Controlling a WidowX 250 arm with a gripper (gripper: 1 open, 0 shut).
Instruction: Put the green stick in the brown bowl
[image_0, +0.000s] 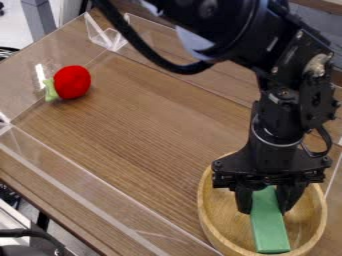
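The green stick (273, 225) slants down into the brown bowl (214, 213) at the lower right of the camera view, its lower end resting on the bowl's floor. My gripper (271, 194) points straight down over the bowl and is shut on the stick's upper end. The black fingers hide the top of the stick.
A red ball (72, 81) lies at the far left beside a small green piece (51, 92). Clear acrylic walls (54, 160) rim the wooden table (147, 120). The black arm (254, 50) reaches in from the top.
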